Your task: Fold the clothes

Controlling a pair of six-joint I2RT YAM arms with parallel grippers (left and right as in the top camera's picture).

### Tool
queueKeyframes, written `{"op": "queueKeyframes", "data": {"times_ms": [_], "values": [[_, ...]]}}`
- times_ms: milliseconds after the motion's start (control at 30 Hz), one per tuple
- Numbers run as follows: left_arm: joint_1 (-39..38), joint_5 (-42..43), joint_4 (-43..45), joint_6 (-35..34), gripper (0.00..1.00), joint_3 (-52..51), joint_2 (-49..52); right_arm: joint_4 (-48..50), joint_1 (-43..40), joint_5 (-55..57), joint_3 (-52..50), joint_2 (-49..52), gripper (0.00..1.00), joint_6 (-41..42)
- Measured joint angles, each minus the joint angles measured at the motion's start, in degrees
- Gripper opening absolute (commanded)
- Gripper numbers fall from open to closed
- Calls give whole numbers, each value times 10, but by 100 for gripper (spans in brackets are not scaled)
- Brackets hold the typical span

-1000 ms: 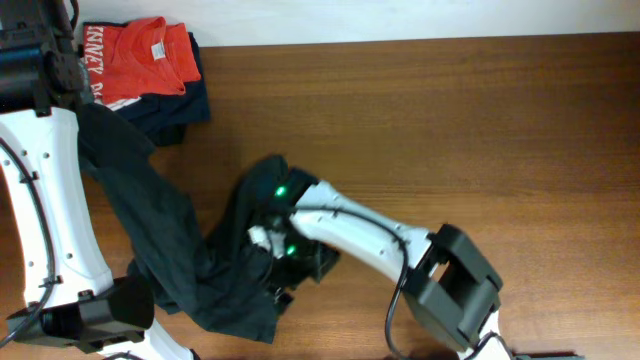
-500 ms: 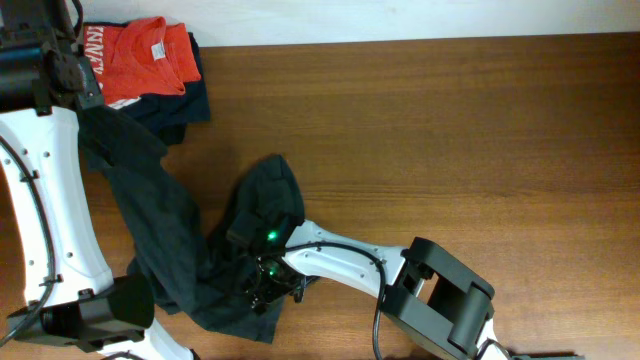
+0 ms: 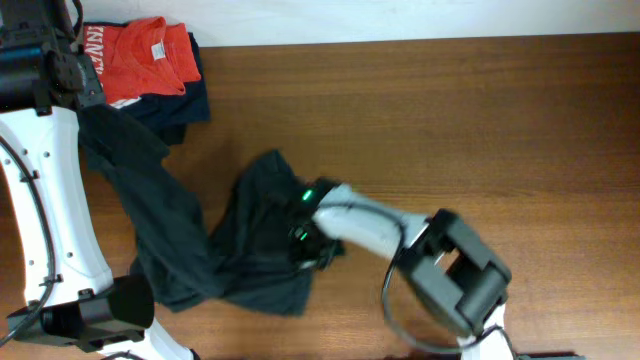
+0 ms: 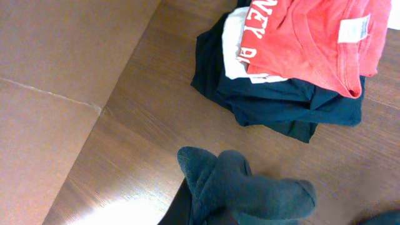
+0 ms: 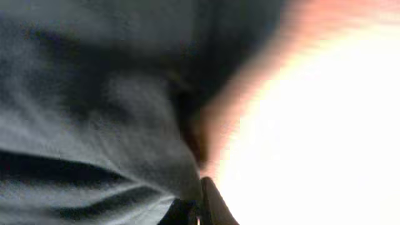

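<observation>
1. T-shirt (image 3: 170, 215): the task's piece. We find it unfolded, drawn into a long rope-like band. Its long axis runs diagonally from the upper left of the overhead frame to a crumpled heap at lower centre. The cloth is soft, matte and very dark, heavily creased, and no lettering shows.
2. Left gripper (image 3: 82, 92): upper left of the overhead frame, at the top end of the band. It is closed on a bunched wad of the T-shirt, which fills the bottom centre of its wrist view.
3. Right gripper (image 3: 305, 240): on the right edge of the heap, closed. Its wrist view is blurred, with dark cloth pressed against the tips, and we judge that it has pinched a fold.
4. Deciding relation: nearly all the loose cloth lies left of the right gripper, between the two arms. We judge that spreading the heap falls to the right arm, which is nearer it, pulling away from the left gripper's end.
5. Tabletop (image 3: 480, 130): brown wood grain, smooth, slight sheen.
6. Red shirt (image 3: 140, 60): folded, white lettering, top left corner, just beside the left gripper.
7. Navy garments (image 3: 185, 110): folded, stacked beneath the red shirt.
</observation>
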Motion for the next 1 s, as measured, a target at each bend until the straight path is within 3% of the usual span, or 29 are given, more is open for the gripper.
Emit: {"op": "queueKeyframes", "data": {"times_ms": [133,267,300,367,400,433,467,667,733,867,1000], "values": [[0,63,1,-1,1,0,7,-115,-188,61,93,0,4,-39],[-12,206,-1,-4,1,0,29,-175,-380,112,242,-1,4,-111],[-24,235,-2,-5,1,0,34,-194,-440,117,292,0,10,-134],[-79,264,0,-11,1,0,56,-202,-522,122,356,-1,66,-156],[-104,270,2,-11,2,0,66,-211,-559,125,373,-1,82,-159],[-129,277,7,-11,2,0,79,-230,-595,124,384,-1,91,-168],[-160,283,12,-11,2,0,98,-270,-638,120,387,-1,94,-171],[-202,257,31,-13,2,0,151,-373,-612,83,375,-1,94,-202],[-202,234,32,-13,6,0,152,-340,-572,76,343,-3,99,-203],[-202,170,18,-15,6,0,152,-236,-468,93,227,-2,99,-167],[-202,144,7,-15,6,0,152,-141,-465,113,99,0,99,-111]]}}
